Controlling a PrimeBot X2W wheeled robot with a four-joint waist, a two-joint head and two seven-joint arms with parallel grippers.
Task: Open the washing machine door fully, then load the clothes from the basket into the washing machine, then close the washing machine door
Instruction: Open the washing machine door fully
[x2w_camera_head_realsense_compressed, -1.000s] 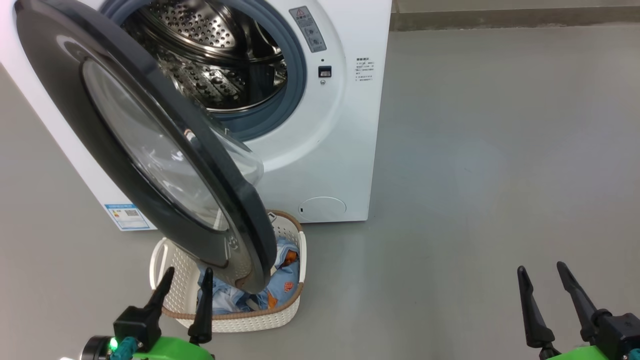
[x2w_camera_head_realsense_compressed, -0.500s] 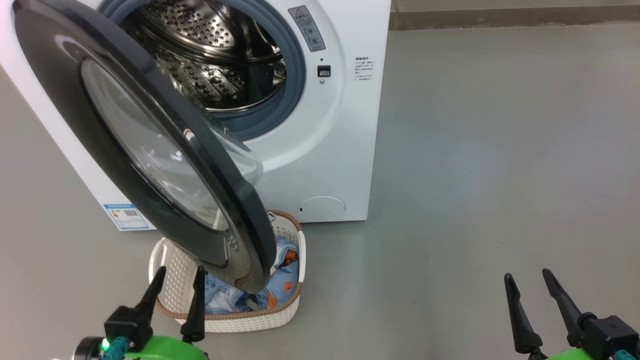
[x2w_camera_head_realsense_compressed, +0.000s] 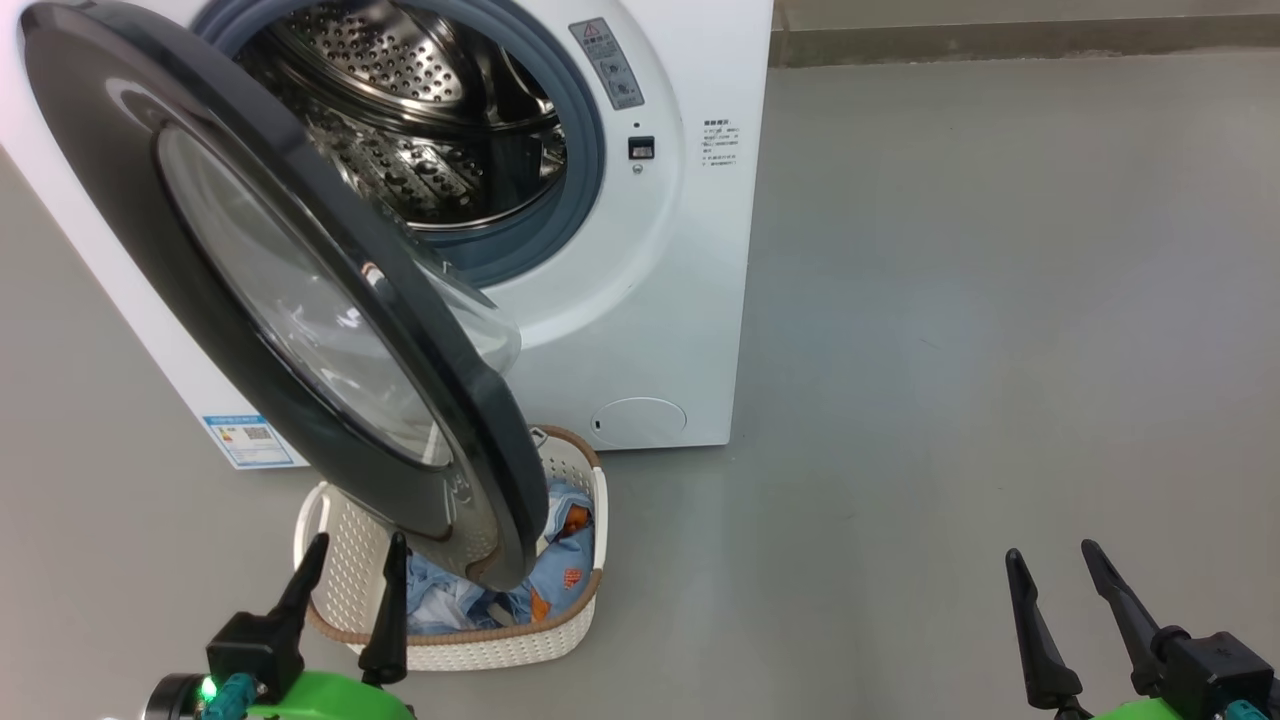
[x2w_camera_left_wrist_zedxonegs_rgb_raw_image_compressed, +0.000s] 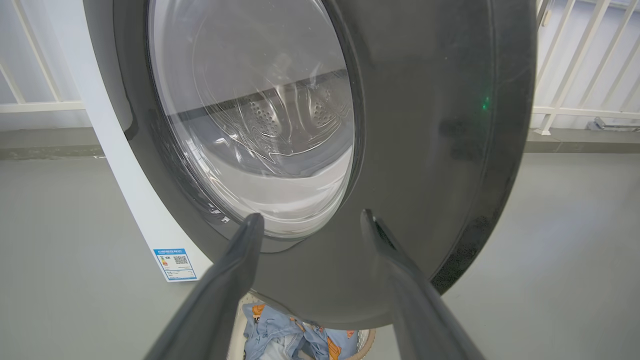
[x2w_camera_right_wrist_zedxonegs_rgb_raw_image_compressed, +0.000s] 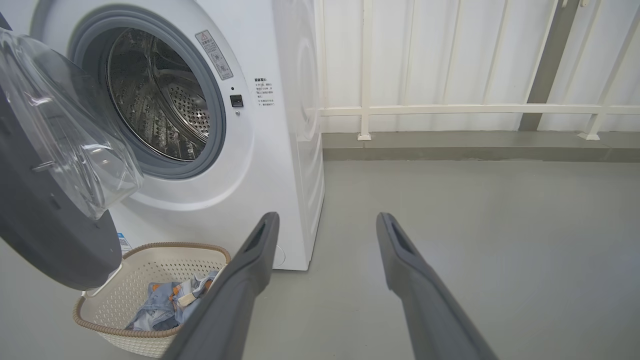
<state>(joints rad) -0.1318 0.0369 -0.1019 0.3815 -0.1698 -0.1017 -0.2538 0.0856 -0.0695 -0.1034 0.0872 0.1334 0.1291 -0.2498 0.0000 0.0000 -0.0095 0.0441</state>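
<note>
The white washing machine (x2w_camera_head_realsense_compressed: 640, 300) stands at the upper left with its steel drum (x2w_camera_head_realsense_compressed: 410, 130) exposed. Its black washing machine door (x2w_camera_head_realsense_compressed: 130, 240) hangs partly open, swung out over the basket (x2w_camera_head_realsense_compressed: 345, 560) on the floor. Light blue clothes (x2w_camera_head_realsense_compressed: 560, 550) with orange patches lie in the basket, partly hidden by the door. My left gripper (x2w_camera_head_realsense_compressed: 355, 555) is open at the lower left, just in front of the door's outer face (x2w_camera_left_wrist_zedxonegs_rgb_raw_image_compressed: 425, 150), with nothing between its fingers. Far to the right, my right gripper (x2w_camera_head_realsense_compressed: 1050, 560) is open over bare floor. The right wrist view shows the basket (x2w_camera_right_wrist_zedxonegs_rgb_raw_image_compressed: 150, 260) and clothes (x2w_camera_right_wrist_zedxonegs_rgb_raw_image_compressed: 165, 300).
Grey floor (x2w_camera_head_realsense_compressed: 950, 350) stretches to the right of the machine. A white railing (x2w_camera_right_wrist_zedxonegs_rgb_raw_image_compressed: 475, 107) and a low kerb (x2w_camera_right_wrist_zedxonegs_rgb_raw_image_compressed: 475, 147) run behind it. A blue sticker (x2w_camera_head_realsense_compressed: 248, 440) sits low on the machine's front.
Both grippers have shifted slightly left in the head view. The whole picture has shifted a little too. The door, basket and clothes stand as before.
</note>
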